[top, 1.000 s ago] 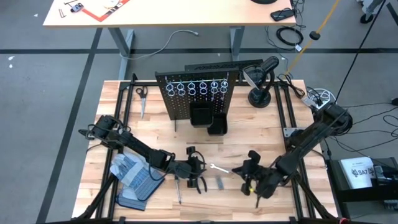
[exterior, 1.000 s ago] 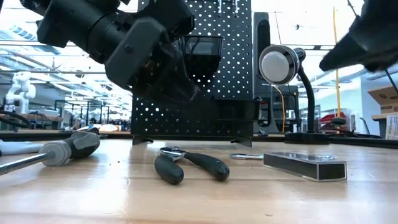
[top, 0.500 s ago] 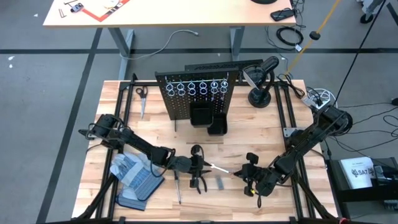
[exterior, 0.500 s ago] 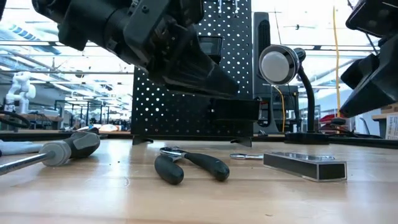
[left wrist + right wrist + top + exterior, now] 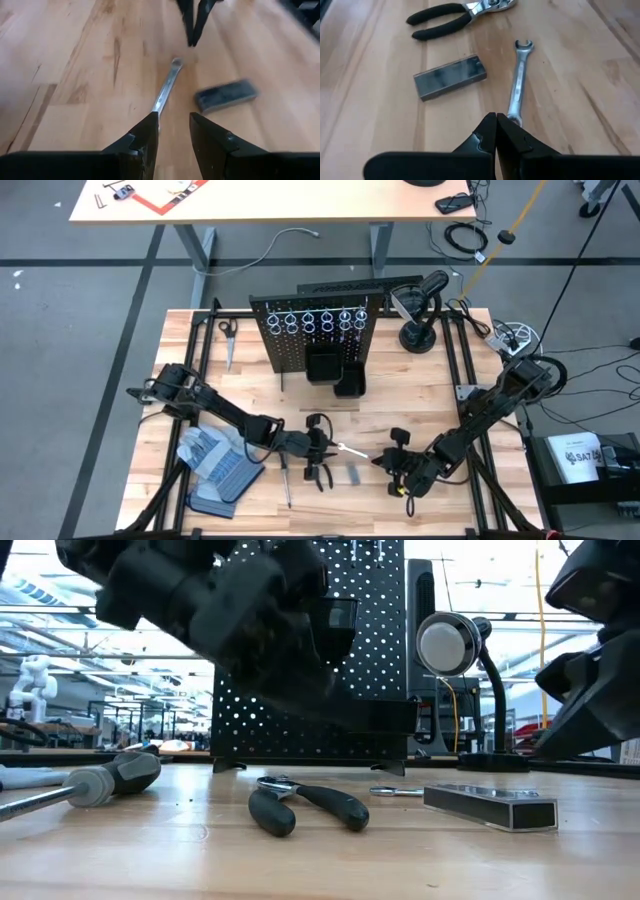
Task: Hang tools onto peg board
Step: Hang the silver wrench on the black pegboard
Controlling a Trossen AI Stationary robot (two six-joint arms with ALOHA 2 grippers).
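A silver wrench [image 5: 350,450] lies flat on the wooden table between my two grippers. My left gripper [image 5: 173,117] is open, its fingers over the wrench's near end [image 5: 159,107] and clear of the table in the low view. My right gripper [image 5: 496,117] is shut, its tips at the wrench's other end [image 5: 513,116]. The dark-handled pliers [image 5: 316,471], a grey metal piece [image 5: 353,473] and a screwdriver [image 5: 285,485] lie on the table nearby. The black peg board [image 5: 315,340] stands upright at the far side. My right gripper's shut fingertips [image 5: 490,125] stand right beside the wrench's ring end [image 5: 513,116], coming slanting down from the table's right. Whether they touch it, I cannot tell. The wrench lies flat on the table.
Grey-and-blue gloves [image 5: 215,465] lie at the near left. Scissors [image 5: 227,340] lie left of the peg board and a desk lamp [image 5: 420,310] stands to its right. Black bins [image 5: 335,370] hang on the board's front. Bare wood lies between the board and the tools.
My right gripper has come down toward the table and the wrench's end, rolling at the wrist as it sank, and has stayed shut. The tools have not moved.
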